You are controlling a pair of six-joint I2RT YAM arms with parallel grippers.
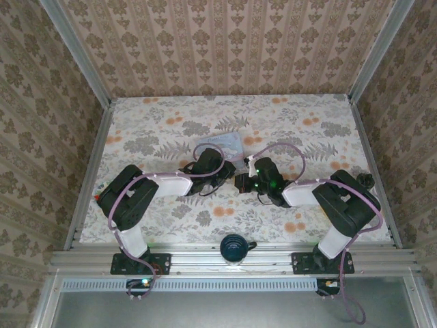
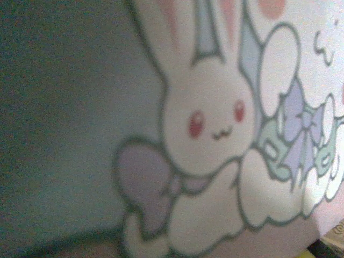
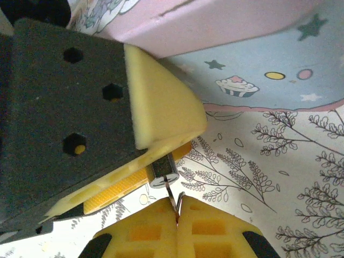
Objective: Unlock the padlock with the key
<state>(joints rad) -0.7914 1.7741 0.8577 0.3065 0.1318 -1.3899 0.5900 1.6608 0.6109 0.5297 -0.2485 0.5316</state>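
The two arms reach in to meet in the middle of the flower-patterned counter. Just above that meeting point in the overhead view lies a pale blue tin with a pink lid and cartoon pictures.

The left gripper sits just left of centre, close up against the tin. Its wrist camera looks straight at the printed white rabbit with red eyes and a lilac bow on the tin, all of it blurred.

In the right wrist view, the tiny padlock of dark and silvery metal sits at centre frame. It is caught between the left arm's pale foam pad above and its ribbed yellow finger below. Those jaws stand narrow, clamped on the padlock.

The right gripper comes up from the bottom edge of that view. Its yellow jaws are pressed tight together on a thin bent sliver of metal, which runs up to the padlock. From here I can't tell whether that sliver is the key or the shackle. The tin's blue side, with stars and a cupcake, fills the upper right.

A dark teal mug with a handle stands at bottom centre of the overhead view, between the arm bases.
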